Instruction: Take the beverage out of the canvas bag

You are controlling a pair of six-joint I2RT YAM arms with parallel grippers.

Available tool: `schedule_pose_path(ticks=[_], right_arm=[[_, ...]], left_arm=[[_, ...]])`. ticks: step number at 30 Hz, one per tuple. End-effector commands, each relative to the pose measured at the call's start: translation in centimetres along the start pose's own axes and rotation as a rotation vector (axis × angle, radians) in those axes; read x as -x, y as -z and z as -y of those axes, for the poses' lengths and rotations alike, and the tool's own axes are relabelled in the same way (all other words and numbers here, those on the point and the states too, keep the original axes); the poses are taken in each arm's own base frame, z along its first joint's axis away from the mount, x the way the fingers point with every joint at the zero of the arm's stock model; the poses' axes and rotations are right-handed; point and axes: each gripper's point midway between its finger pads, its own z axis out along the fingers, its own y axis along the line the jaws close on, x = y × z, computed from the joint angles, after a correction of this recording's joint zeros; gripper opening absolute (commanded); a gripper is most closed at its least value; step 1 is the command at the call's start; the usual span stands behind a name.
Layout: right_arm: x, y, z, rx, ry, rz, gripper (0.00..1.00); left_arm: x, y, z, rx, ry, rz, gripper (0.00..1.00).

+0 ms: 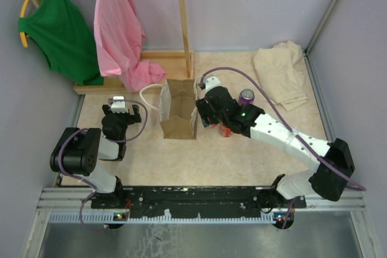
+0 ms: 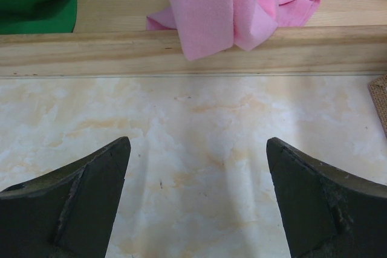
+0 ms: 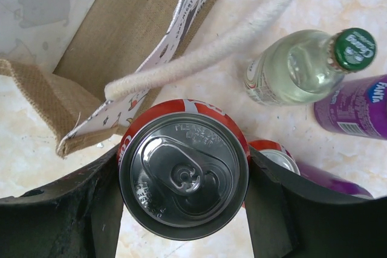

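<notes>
the right end effector (image 3: 184,179) is clamped on a red soda can with a silver lid (image 3: 183,170), just right of the small boxy tan-brown canvas bag (image 1: 178,112) and outside it. the left end effector (image 2: 198,149) hangs spread wide over the marbled cream table (image 2: 193,107), left of the bag.

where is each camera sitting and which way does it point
top: above and behind the bases, looking down at the table; shows left arm and right arm whole.
left wrist: low over the table, facing the wooden rail and pink shirt; its open left claw shows.
right wrist: looking down on a red can pinched in the right claw, beside the bag.
shared: top and right wrist both show bag and purple can; top and left wrist, the pink shirt.
</notes>
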Motion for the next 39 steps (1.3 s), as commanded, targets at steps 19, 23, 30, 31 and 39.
schedule_pose_path(ticks=[19, 23, 30, 31, 39], right_arm=[[1.8, -7.1, 1.1, -0.057, -0.05, 0.081, 0.0], [1.8, -8.1, 1.1, -0.047, -0.062, 0.077, 0.0], [0.9, -9.2, 1.3, -0.059, -0.065, 0.05, 0.0], [0.6, -9.4, 1.3, -0.064, -0.065, 0.045, 0.0], [-1.0, -9.6, 1.2, -0.059, -0.08, 0.019, 0.0]], left_arm=[[0.8, -0.4, 0.1, 0.003, -0.003, 0.031, 1.0], [0.8, -0.4, 0.0, 0.003, -0.003, 0.03, 1.0], [0.8, -0.4, 0.0, 0.003, -0.003, 0.03, 1.0], [0.8, -0.4, 0.0, 0.003, -0.003, 0.031, 1.0], [0.8, -0.4, 0.0, 0.003, -0.002, 0.031, 1.0]])
